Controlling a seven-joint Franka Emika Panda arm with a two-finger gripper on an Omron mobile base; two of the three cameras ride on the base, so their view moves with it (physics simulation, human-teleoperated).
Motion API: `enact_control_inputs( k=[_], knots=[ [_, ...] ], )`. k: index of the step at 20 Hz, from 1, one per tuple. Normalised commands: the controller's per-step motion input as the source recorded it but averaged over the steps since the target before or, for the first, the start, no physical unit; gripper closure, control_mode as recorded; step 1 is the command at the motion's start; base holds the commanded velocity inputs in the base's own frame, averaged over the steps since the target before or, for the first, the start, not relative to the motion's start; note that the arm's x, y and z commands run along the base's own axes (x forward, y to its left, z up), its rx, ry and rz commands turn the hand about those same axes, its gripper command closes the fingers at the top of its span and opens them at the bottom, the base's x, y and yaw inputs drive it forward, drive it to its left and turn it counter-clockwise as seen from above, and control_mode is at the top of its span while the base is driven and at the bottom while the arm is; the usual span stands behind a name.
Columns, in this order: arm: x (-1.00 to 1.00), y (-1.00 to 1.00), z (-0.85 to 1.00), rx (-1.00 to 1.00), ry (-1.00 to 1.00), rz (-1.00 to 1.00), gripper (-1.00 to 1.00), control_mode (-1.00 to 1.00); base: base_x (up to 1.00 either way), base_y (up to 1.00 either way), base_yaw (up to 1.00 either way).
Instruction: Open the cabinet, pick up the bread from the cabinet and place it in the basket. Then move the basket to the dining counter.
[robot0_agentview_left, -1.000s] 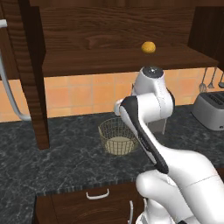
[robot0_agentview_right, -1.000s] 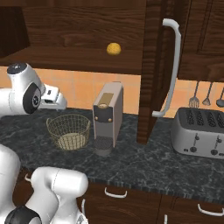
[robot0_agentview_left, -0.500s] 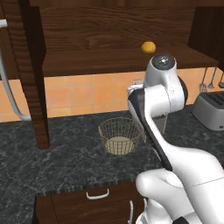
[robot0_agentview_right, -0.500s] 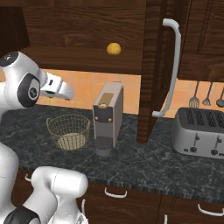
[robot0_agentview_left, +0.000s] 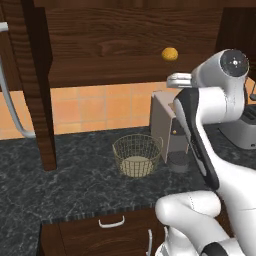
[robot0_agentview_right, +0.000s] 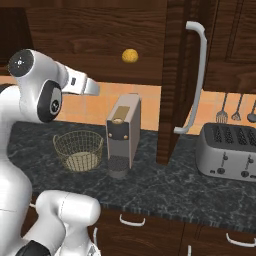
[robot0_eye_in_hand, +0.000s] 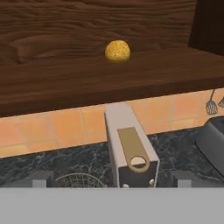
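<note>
The bread (robot0_eye_in_hand: 117, 50) sat in the upper middle of the hand view, well above the two fingers (robot0_eye_in_hand: 39, 178), whose tips rose at the bottom corners of that frame, set wide apart with nothing between them. So the coming move turned on one thing: the bread lay up and ahead of the fingers, roughly on their centre line and well apart from them. In the left base view the gripper (robot0_agentview_left: 178, 80) showed at centre right, lower than the bread (robot0_agentview_left: 170, 54) and just right of it; in the right base view the bread (robot0_agentview_right: 130, 55) lay upper centre, right of and above the wrist. The bread rested on the cabinet (robot0_eye_in_hand: 65, 83) shelf, close to the back wall, with the doors already swung open. It looked like a small rounded yellow-orange lump with a speckled skin, about as wide as tall, so no long axis mattered for the grasp. The basket (robot0_agentview_left: 137, 155) stood on the dark surface (robot0_agentview_left: 75, 180) at lower centre, just left of a coffee machine (robot0_agentview_right: 123, 132).
</note>
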Motion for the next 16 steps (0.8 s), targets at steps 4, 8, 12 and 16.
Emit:
enact_control_inputs(
  k=[4,8,12,16],
  knots=[
    [0.38,-0.18,0.89,0.27,-0.05,0.00,-1.00,-1.00,0.00,0.00,0.00],
    [0.70,-0.24,0.77,0.07,-0.03,0.00,-1.00,-1.00,0.00,0.00,0.00],
    [0.75,-0.32,-0.13,0.00,0.03,-0.01,-1.00,-1.00,0.00,0.00,0.00],
    [0.55,-0.45,-0.42,-0.02,0.00,0.00,-1.00,-1.00,0.00,0.00,0.00]
  ],
)
